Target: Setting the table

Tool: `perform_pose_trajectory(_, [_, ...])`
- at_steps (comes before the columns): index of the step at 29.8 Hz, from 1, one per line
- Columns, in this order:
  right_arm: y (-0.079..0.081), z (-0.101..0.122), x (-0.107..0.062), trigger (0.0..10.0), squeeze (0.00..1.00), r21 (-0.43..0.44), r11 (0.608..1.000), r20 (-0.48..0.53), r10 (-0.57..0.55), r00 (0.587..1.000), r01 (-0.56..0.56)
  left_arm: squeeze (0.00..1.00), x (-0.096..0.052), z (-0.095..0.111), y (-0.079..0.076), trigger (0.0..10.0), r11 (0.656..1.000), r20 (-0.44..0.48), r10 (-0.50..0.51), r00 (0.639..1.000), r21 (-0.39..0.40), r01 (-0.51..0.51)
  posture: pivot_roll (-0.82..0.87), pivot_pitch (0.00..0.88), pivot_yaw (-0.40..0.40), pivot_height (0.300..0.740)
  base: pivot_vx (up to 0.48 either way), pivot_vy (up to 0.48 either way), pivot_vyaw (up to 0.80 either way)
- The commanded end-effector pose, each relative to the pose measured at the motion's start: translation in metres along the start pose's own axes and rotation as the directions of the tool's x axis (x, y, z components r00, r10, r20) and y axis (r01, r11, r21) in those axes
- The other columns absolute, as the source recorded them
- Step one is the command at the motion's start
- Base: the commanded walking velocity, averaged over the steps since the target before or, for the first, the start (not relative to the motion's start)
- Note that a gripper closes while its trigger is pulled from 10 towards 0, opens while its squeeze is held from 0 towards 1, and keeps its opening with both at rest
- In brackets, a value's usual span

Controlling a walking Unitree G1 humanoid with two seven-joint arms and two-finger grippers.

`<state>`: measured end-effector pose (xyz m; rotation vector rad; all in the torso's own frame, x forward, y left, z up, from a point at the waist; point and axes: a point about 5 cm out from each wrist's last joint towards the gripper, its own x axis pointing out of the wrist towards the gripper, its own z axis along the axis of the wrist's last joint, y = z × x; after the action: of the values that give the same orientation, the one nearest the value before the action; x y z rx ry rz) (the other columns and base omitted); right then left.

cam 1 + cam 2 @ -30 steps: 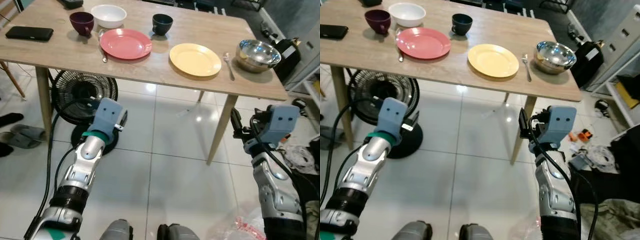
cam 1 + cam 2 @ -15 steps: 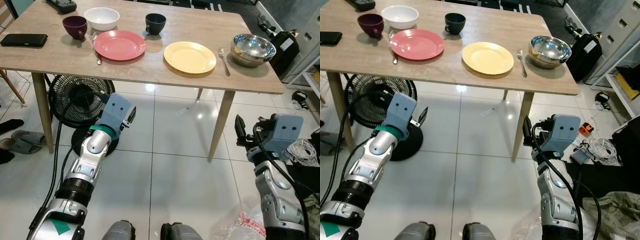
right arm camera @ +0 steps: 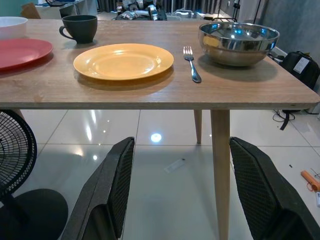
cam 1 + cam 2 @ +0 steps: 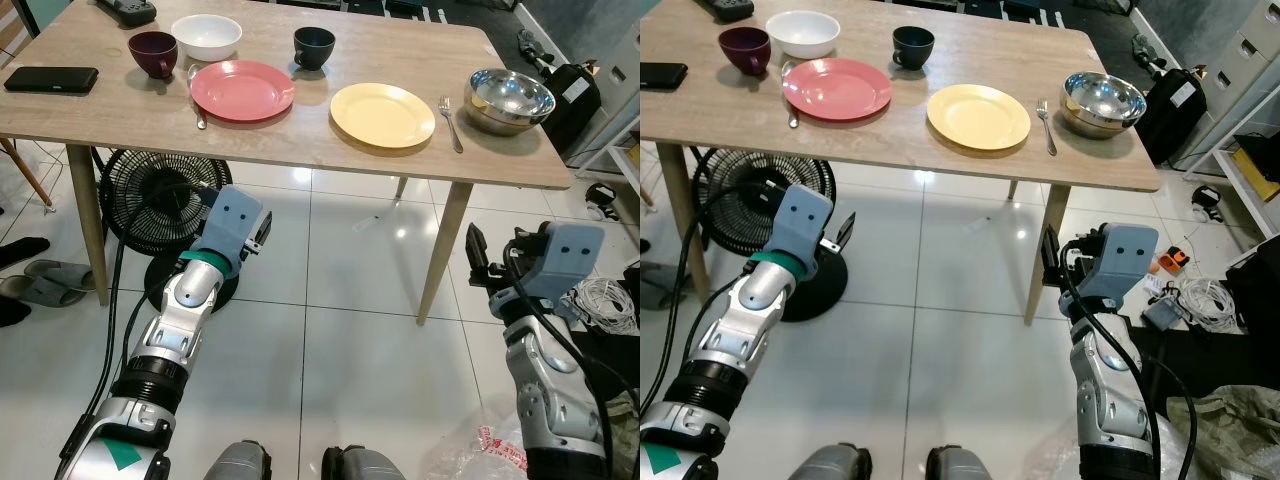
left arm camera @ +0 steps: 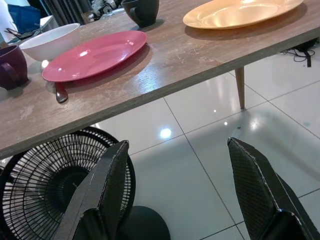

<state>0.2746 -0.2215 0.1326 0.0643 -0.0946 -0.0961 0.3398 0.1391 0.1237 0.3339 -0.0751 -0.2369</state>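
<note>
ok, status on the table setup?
Left gripper and right gripper open, empty, held below table height. Pink plate, yellow plate, fork, steel bowl already on top. Floor fan stands under the table, ahead of the left gripper.

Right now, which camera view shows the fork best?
The right wrist view: the fork lies near and sharp, tines clear, between the yellow plate and the steel bowl. Both eye views show it small, from above. In the left wrist view I cannot make it out.
</note>
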Motion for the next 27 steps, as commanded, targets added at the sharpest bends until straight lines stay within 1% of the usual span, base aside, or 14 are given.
perform_pose_trajectory(1, [-0.0004, 0.0015, -0.0003, 10.0, 0.0, -0.016, 1.0, 0.009, -0.008, 1.0, 0.008, 0.0, 0.0011, -0.0019, -0.0041, 10.0, 1.0, -0.013, -0.012, 1.0, -0.018, 0.012, 0.06, 0.005, -0.028, 0.74, 0.0, 0.0, 0.0])
perform_pose_trajectory(12, [-0.0062, 0.005, -0.0016, 10.0, 0.0, -0.014, 0.999, 0.021, -0.033, 0.999, 0.033, 0.0, 0.0032, 0.0007, -0.0052, 10.0, 0.999, -0.009, -0.005, 1.0, -0.036, 0.005, 0.05, 0.011, -0.032, 0.74, 0.0, 0.0, 0.0])
perform_pose_trajectory(18, [-0.0056, 0.0056, -0.0016, 10.0, 0.0, -0.002, 0.999, 0.022, -0.033, 0.999, 0.033, 0.0, 0.0029, 0.0017, -0.0082, 10.0, 0.999, -0.003, -0.002, 1.0, -0.053, 0.002, 0.06, 0.013, -0.039, 0.74, 0.0, 0.0, 0.0])
perform_pose_trajectory(27, [-0.004, 0.0057, -0.0011, 10.0, 0.0, -0.001, 1.0, 0.024, -0.03, 0.999, 0.03, 0.0, 0.0032, 0.0037, -0.009, 10.0, 0.999, 0.013, 0.015, 1.0, -0.052, -0.015, 0.05, 0.017, -0.041, 0.74, 0.0, 0.0, 0.0])
